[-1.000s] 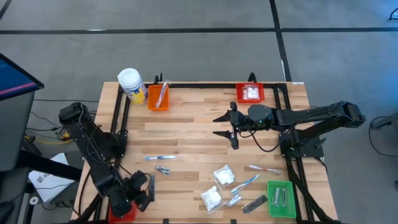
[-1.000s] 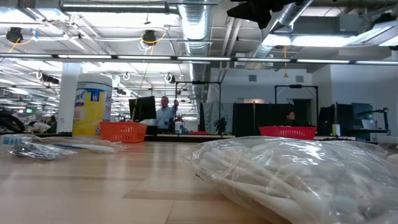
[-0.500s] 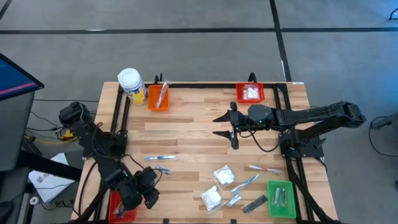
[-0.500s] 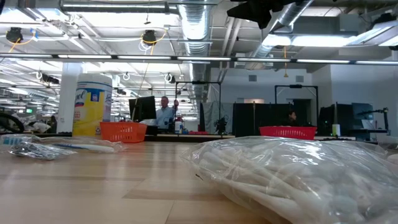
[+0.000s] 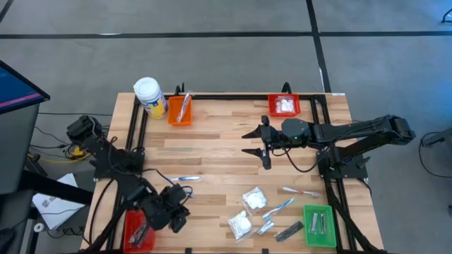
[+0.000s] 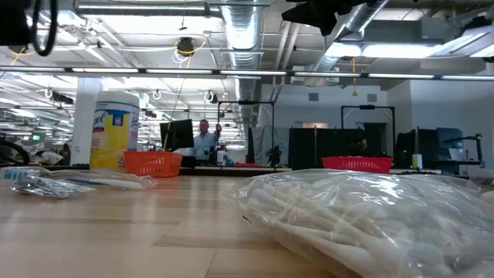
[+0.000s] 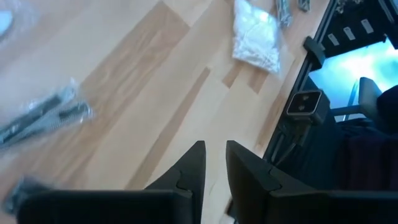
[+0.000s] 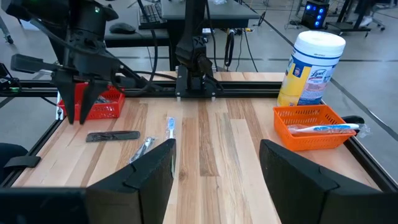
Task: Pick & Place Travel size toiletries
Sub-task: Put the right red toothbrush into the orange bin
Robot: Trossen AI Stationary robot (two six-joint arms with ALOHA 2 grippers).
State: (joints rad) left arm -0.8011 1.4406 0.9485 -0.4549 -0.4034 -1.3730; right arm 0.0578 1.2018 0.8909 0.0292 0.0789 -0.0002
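**Fingers empty on both arms; loose toiletries wait at near-right of surface**

Fingers (image 7: 193, 165) of left gripper (image 5: 175, 214) are only narrowly parted w/ nothing between them. Right gripper (image 5: 248, 142) is spread wide, also empty.

Where the stuff is:
- Two white packets (image 5: 254, 198) near each other on the wood surface (image 5: 212, 152), toward near-right.
- Toothbrushes (image 5: 300, 191) beside them, plus one more further left, just past the left gripper.
- Dark bar (image 5: 288, 231) and a small sachet (image 5: 265, 227) near the green bin (image 5: 319, 226).
- A silvery sachet pair (image 7: 43, 115) shows in left wrist view, close to that gripper.
- Some items already binned: a toothbrush in the orange bin (image 5: 179, 111), a packet in the far red bin (image 5: 284, 106), a dark bar in the near red bin (image 5: 139, 233).

Handling, as I judge it:
- Packets: light, soft, slick film. Pinch across the puffy middle, not a corner, or they'll prob. slide out.
- Toothbrushes: stiff, thin, lying flat. Take across the handle mid-length, fingers straddling it.
- Bars & sachets: v. flat, so fingers need to come right down to the wood. Sachets crinkle and may skid.

Pose:
- Left arm reaches from its base at the left edge, bent over the near-left corner. Gripper hangs above the surface just beside the near red bin, pointing down.
- Right arm stretches level across mid-surface, gripper aimed toward the left side, well clear of every item; looks parked.
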